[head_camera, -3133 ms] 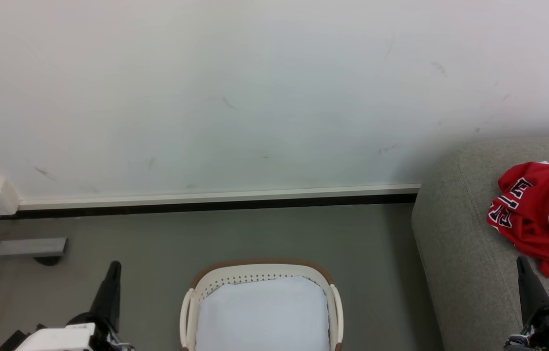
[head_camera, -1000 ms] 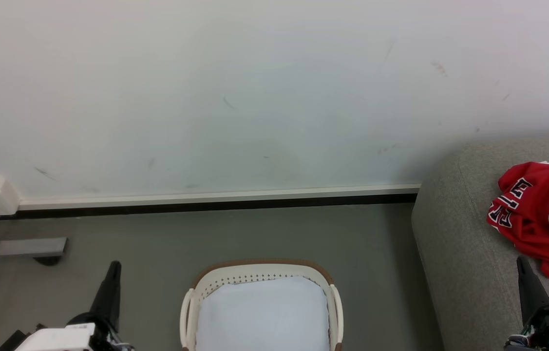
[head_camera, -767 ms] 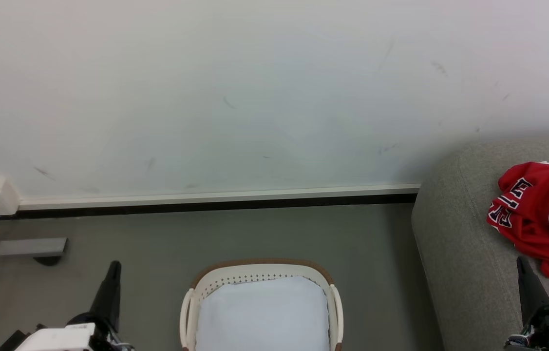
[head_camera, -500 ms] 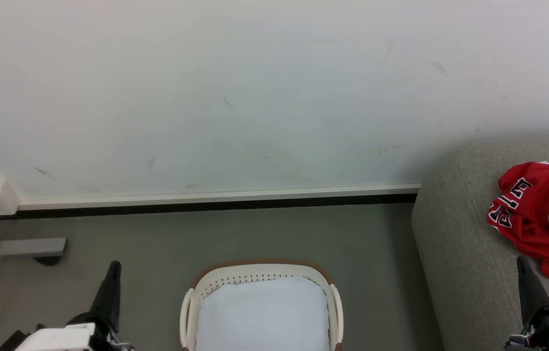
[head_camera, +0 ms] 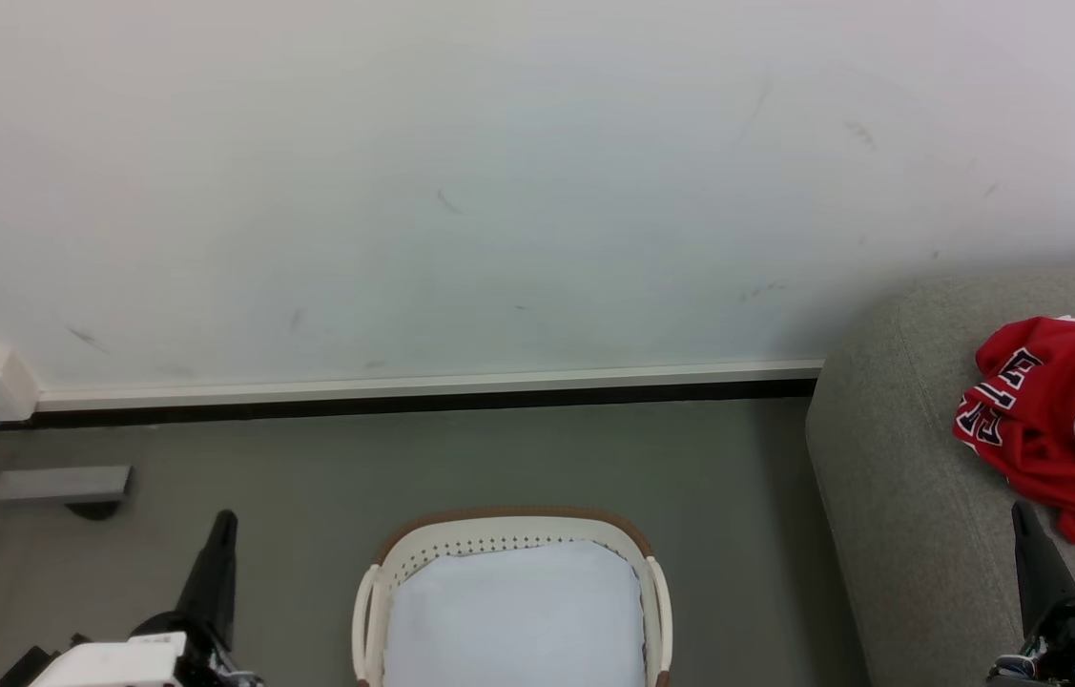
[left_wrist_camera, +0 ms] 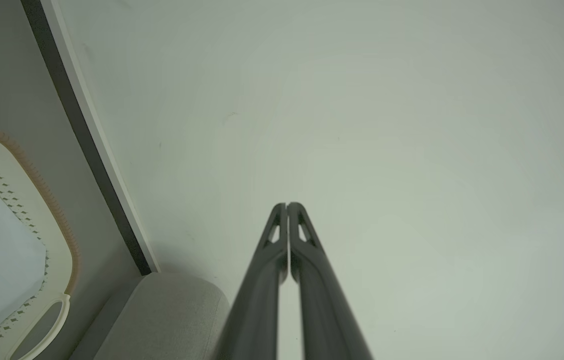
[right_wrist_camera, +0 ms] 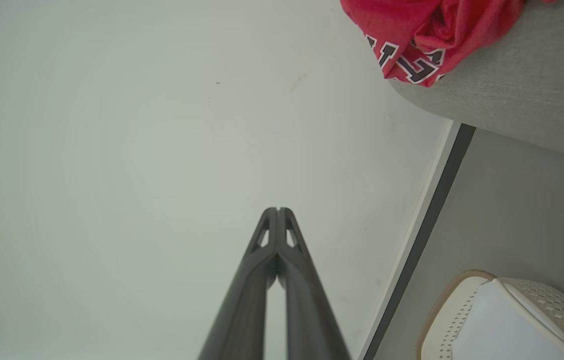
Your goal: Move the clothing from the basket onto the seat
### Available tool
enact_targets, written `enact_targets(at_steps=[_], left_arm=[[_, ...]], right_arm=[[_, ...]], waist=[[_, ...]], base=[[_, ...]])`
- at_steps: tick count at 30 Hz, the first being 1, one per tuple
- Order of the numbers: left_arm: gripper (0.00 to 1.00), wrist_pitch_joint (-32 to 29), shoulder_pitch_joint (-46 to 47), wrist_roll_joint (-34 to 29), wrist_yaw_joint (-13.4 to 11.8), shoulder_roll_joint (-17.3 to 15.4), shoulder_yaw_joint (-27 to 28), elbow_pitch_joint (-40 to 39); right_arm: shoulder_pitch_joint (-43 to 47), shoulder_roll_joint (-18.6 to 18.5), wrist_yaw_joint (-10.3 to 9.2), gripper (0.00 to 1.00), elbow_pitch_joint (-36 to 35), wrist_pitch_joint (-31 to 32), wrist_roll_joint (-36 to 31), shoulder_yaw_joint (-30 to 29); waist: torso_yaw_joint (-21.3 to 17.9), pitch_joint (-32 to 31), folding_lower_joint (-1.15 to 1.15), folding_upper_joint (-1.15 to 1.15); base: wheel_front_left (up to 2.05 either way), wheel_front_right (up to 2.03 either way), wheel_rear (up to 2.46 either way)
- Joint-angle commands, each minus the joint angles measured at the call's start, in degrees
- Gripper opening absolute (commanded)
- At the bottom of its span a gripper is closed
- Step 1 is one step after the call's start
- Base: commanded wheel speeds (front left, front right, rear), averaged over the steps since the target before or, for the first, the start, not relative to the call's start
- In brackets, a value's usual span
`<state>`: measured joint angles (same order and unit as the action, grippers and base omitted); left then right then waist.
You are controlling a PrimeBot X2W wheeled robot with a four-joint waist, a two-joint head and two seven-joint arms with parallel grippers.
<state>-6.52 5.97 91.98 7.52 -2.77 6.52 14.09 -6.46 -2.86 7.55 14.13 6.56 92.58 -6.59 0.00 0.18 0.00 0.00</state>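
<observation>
Both empty and pinched shut, the left gripper [head_camera: 224, 517] and right gripper [head_camera: 1020, 509] flank the basket [head_camera: 518, 521], while the red jersey [head_camera: 1057, 425] lies right of the basket on the grey sofa [head_camera: 899, 515], where a swinging right arm could drag it floorward.

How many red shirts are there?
1. The crumpled red jersey with white trim lies on the light-grey fabric sofa. In the cream-white plastic basket I see pale lining, but its near part is cut off, so another could hide.

A scuffed white wall [head_camera: 499, 143] meets grey floor [head_camera: 518, 458] along a white-and-black skirting strip [head_camera: 423, 393].
</observation>
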Motion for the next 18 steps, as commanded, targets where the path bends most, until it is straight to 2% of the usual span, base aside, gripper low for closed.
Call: enact_targets(at_steps=[1,18], left_arm=[[0.0,-0.22,0.44,0.81,-0.06,-0.13,0.08,-0.21],[0.0,-0.22,0.44,0.81,-0.06,-0.13,0.08,-0.21]], right_arm=[[0.51,0.01,-0.12,0.0,-0.25,0.2,-0.4,-0.24],[0.51,0.01,-0.12,0.0,-0.25,0.21,-0.41,-0.25]], waist=[[0.0,0.0,0.0,0.0],[0.0,0.0,0.0,0.0]], base=[[0.0,0.0,0.0],[0.0,0.0,0.0]])
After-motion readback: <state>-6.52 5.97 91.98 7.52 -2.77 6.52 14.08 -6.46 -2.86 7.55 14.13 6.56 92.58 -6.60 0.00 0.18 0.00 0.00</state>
